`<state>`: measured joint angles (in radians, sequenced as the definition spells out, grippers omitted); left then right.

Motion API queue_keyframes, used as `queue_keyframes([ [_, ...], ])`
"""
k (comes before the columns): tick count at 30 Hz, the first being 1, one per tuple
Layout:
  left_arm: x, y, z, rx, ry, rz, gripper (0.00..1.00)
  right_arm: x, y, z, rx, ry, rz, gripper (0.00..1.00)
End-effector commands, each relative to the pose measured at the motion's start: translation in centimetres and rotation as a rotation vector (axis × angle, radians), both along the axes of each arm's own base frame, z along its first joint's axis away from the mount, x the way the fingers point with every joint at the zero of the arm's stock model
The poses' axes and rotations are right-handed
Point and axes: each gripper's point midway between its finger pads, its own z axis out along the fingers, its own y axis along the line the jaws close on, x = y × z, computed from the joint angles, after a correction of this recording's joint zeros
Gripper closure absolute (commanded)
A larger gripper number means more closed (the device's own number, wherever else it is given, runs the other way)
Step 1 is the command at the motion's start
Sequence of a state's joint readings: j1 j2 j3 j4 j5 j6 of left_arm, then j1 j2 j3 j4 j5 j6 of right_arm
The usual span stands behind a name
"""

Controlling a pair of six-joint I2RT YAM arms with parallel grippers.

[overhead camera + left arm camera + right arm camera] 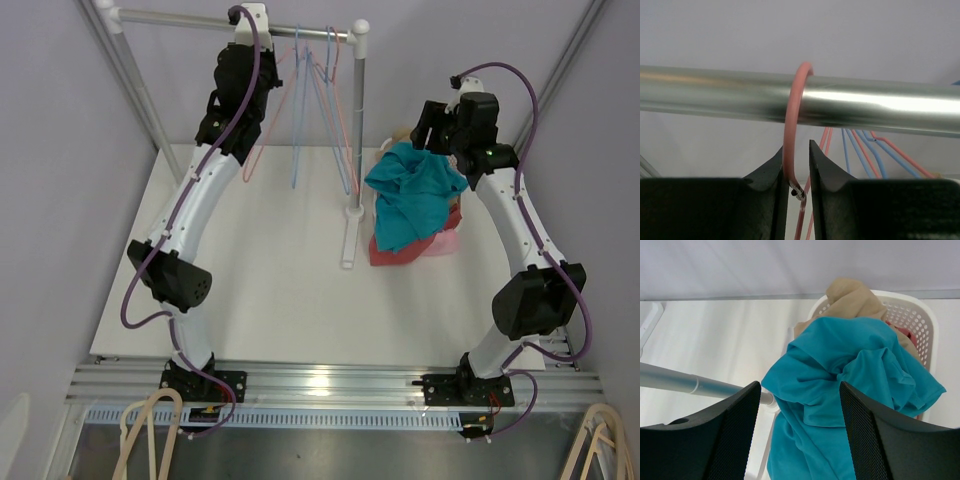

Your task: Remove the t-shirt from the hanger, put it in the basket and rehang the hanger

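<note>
T-shirt, teal, lies crumpled on top of a pile of clothes at the right of the white bench, off any hanger, with a red garment under it. A metal rail runs across the back on its stand, and several bare wire hangers, pink and blue, dangle from it. The left claw is raised to the rail a little right of its middle. The right claw hangs just above the t-shirt's far edge.

From the left wrist, the rail crosses the frame and a pink hook curls over it. The left claw stands narrow, its two fingers a little apart with the hook's end between them; the wire sits close against the left finger, and I cannot tell whether it is pinched. More pink and blue wires show behind, on the right.

From the right wrist, the right claw stands wide and holds nothing. Beneath it the t-shirt is heaped over a white perforated basket, spilling over its near rim, with a beige garment just behind.
</note>
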<state>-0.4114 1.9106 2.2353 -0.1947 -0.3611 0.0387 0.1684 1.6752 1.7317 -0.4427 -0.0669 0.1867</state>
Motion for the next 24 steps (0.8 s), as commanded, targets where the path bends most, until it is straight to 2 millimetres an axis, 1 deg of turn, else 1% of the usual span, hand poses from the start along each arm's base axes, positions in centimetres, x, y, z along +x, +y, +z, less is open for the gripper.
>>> queue_keyframes([
  [1, -2.2, 0.5, 3.8, -0.012, -0.085, -0.013, 0.76, -0.2, 0.5, 2.0, 0.011, -0.057, 0.018, 0.31],
  [3, -2.6, 0.7, 4.1, -0.017, -0.094, -0.015, 0.73, -0.3, 0.6, 1.9, 0.012, -0.055, 0.021, 0.31],
  [4, -3.3, 1.0, 5.1, -0.026, -0.116, -0.013, 0.73, -0.2, 0.6, 1.8, 0.011, -0.054, 0.021, 0.31],
  [7, -4.3, 1.9, 6.2, -0.039, -0.135, 0.015, 0.72, -0.3, 0.6, 1.5, 0.01, -0.045, 0.022, 0.31],
  [8, -5.0, 2.2, 7.0, -0.042, -0.149, 0.012, 0.72, -0.3, 0.6, 1.4, 0.01, -0.043, 0.022, 0.31],
  [10, -5.7, 2.4, 7.5, -0.05, -0.155, 0.01, 0.71, -0.4, 0.6, 1.3, 0.009, -0.042, 0.022, 0.31],
  [11, -6.4, 2.6, 8.1, -0.056, -0.16, 0.004, 0.7, -0.5, 0.6, 1.2, 0.01, -0.037, 0.022, 0.31],
  [14, -7.3, 2.4, 7.9, -0.075, -0.143, -0.027, 0.7, -0.5, 0.7, 0.7, 0.012, -0.027, 0.024, 0.31],
  [15, -8.5, 2.7, 8.9, -0.093, -0.16, -0.041, 0.7, -0.5, 0.7, 0.5, 0.015, -0.022, 0.024, 0.31],
  [16, -8.5, 2.4, 7.8, -0.113, -0.13, -0.056, 0.69, -0.6, 0.8, 0.5, 0.017, -0.021, 0.028, 0.31],
  [17, -8.9, 2.3, 7.7, -0.122, -0.127, -0.07, 0.69, -0.7, 0.9, 0.4, 0.018, -0.021, 0.029, 0.31],
  [18, -10.4, 2.7, 8.9, -0.152, -0.15, -0.08, 0.69, -0.7, 1.1, 0.4, 0.022, -0.023, 0.034, 0.31],
  [21, -11.2, 2.7, 6.9, -0.157, -0.105, -0.09, 0.69, -1.4, 1.3, 0.6, 0.028, -0.034, 0.047, 0.31],
  [22, -12.4, 3.1, 7.6, -0.166, -0.115, -0.094, 0.69, -1.7, 1.5, 0.4, 0.023, -0.033, 0.057, 0.3],
  [23, -12.8, 3.0, 6.8, -0.161, -0.095, -0.098, 0.69, -2.3, 1.6, 1.3, 0.023, -0.055, 0.066, 0.3],
  [24, -13.4, 3.0, 6.8, -0.172, -0.089, -0.105, 0.68, -2.6, 1.6, 1.7, 0.018, -0.072, 0.067, 0.3],
])
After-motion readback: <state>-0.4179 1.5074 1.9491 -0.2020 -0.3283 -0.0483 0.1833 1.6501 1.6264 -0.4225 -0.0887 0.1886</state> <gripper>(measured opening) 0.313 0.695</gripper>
